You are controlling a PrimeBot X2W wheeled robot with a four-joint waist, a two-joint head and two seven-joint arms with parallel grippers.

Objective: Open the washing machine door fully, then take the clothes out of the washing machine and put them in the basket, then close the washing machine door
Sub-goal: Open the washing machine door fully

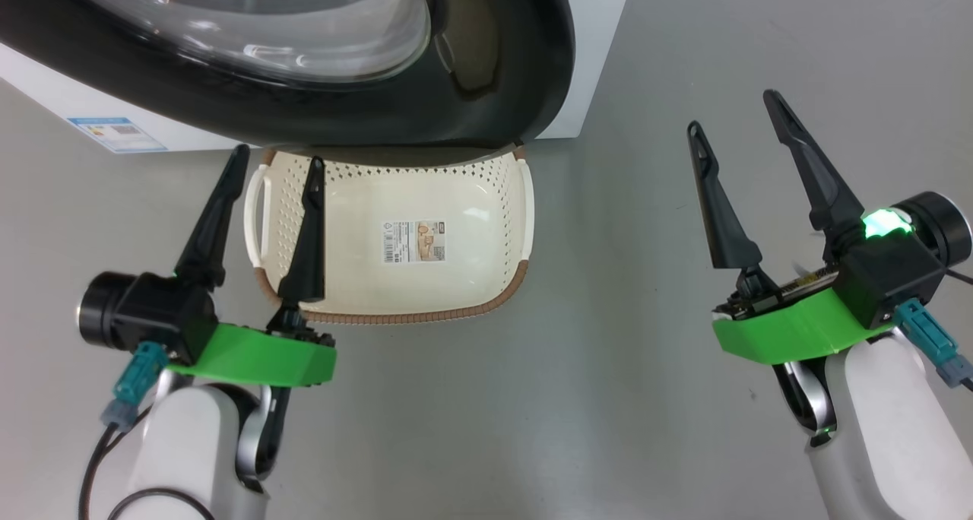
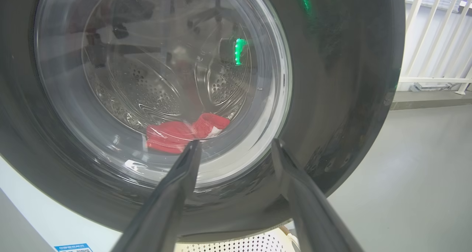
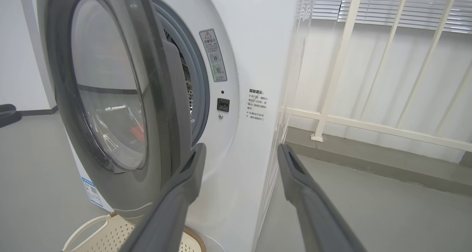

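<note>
The left pincer (image 1: 280, 155) hangs at the lower left of the head view with its two dark fingers spread apart and nothing between them. Its tips point forward at the washing machine door; in that view one finger crosses the basket's perforated left wall and the other lies just outside the side handle. Whether they touch the basket I cannot tell.

The right pincer (image 1: 732, 111) is also spread wide and holds nothing. It sits over the bare grey floor (image 1: 608, 315), well apart from the basket and to the right of the washing machine (image 1: 600, 33).

The basket stands on the floor directly in front of the machine. Its far edge is tucked under the washing machine door (image 1: 494, 64), and a paper label (image 1: 414, 241) lies on its bottom.

The right wrist view shows the door swung partway out, seen almost edge-on, with a gap that shows the grey gasket (image 3: 199, 90) and a warning sticker (image 3: 213, 55) on the white front. That pincer's fingers point at the machine's front right corner, beside the door's free edge and apart from it.

In the left wrist view the fingers aim at the lower black rim of the door. The clothes (image 2: 173, 136), red with white trim, lie low in the steel drum (image 2: 147, 93) behind the glass, beyond the fingertips.
</note>
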